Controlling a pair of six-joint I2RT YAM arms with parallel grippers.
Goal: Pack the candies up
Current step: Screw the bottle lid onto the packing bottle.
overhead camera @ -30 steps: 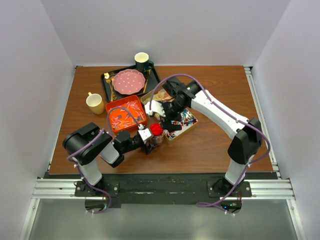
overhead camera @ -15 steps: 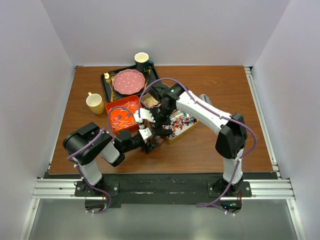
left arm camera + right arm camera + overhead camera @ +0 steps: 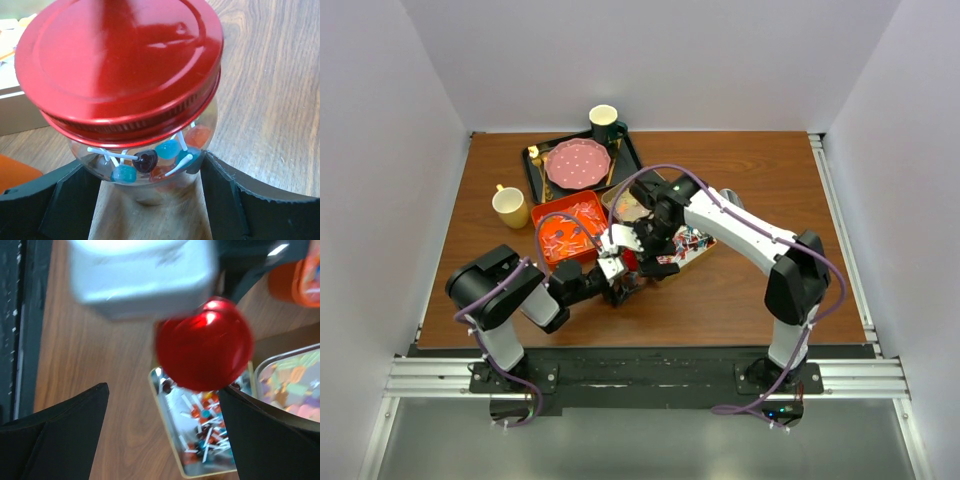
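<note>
A glass jar (image 3: 202, 132) with a round red lid (image 3: 120, 65) stands on the table with candies (image 3: 145, 162) on white sticks inside. My left gripper (image 3: 145, 200) is shut on the jar's lower part, one finger (image 3: 225, 195) against each side. My right gripper (image 3: 165, 430) hovers open just above the lid (image 3: 202, 345), touching nothing. More candies (image 3: 210, 435) lie in a shallow metal tray (image 3: 165, 405) beside the jar. In the top view the jar (image 3: 632, 262) sits at the tray's (image 3: 705, 250) left end, partly under the right gripper (image 3: 645, 250).
An orange box (image 3: 570, 230) of small sweets is left of the jar, and a tin (image 3: 630, 205) of pastel pieces lies behind it. A black tray (image 3: 535, 175) with a pink plate (image 3: 578, 163), a yellow cup (image 3: 510, 207) and a dark mug (image 3: 604, 122) stand farther back.
My right gripper swung left from over the metal tray to above the jar, then eased back a little, and its jaws spread wider. The left gripper and jar stayed put.
</note>
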